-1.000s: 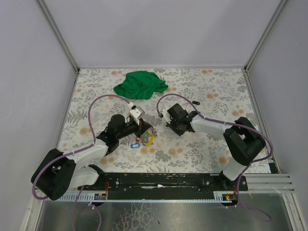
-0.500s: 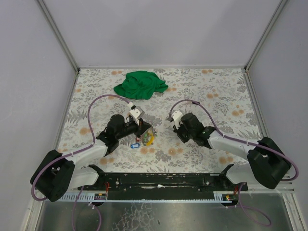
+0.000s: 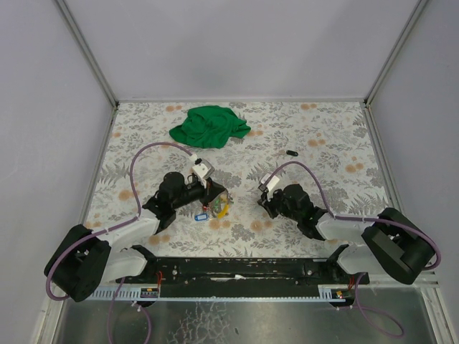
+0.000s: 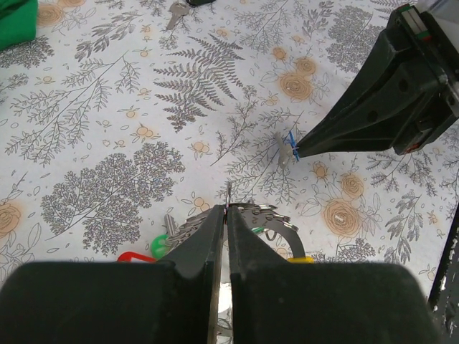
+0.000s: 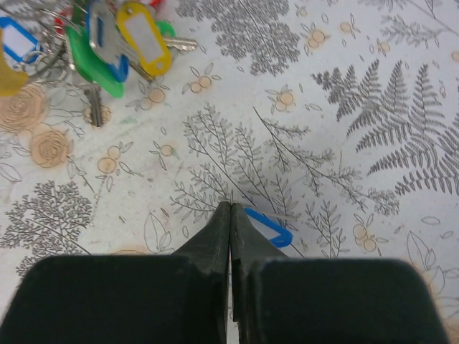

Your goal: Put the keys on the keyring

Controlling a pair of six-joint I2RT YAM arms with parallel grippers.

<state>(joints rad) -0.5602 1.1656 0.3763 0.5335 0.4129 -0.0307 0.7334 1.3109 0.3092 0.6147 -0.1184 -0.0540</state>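
Two-arm workstation, seen from above and from both wrists. Left hand [image 4: 226, 209]: fingers pressed together, pinching the wire of the keyring [image 4: 267, 212] at their tips; the keyring sits low over the floral surface [image 3: 323, 129], just ahead of the left arm and near the middle of the overhead view. Keys [image 5: 107, 50]: a tight bunch with green, blue, yellow, red and orange heads, gathered at the keyring, touching one another and hanging above the surface; whether each is threaded on the wire cannot be told. Right hand [image 5: 230, 206]: fingers closed to a narrow point, gripping a blue-headed key [image 5: 269, 228] apart from the bunch; the blue head juts out to one side of the tips; whether its metal blade touches the surface cannot be told. The two hands point toward each other, near but not touching; the bunch lies closer to the left one. Green cloth [image 3: 209, 125]: crumpled, at the far side of the surface, well apart from both hands. A separate metal key [image 4: 174, 13] lies alone, farther back on the surface than the right hand.
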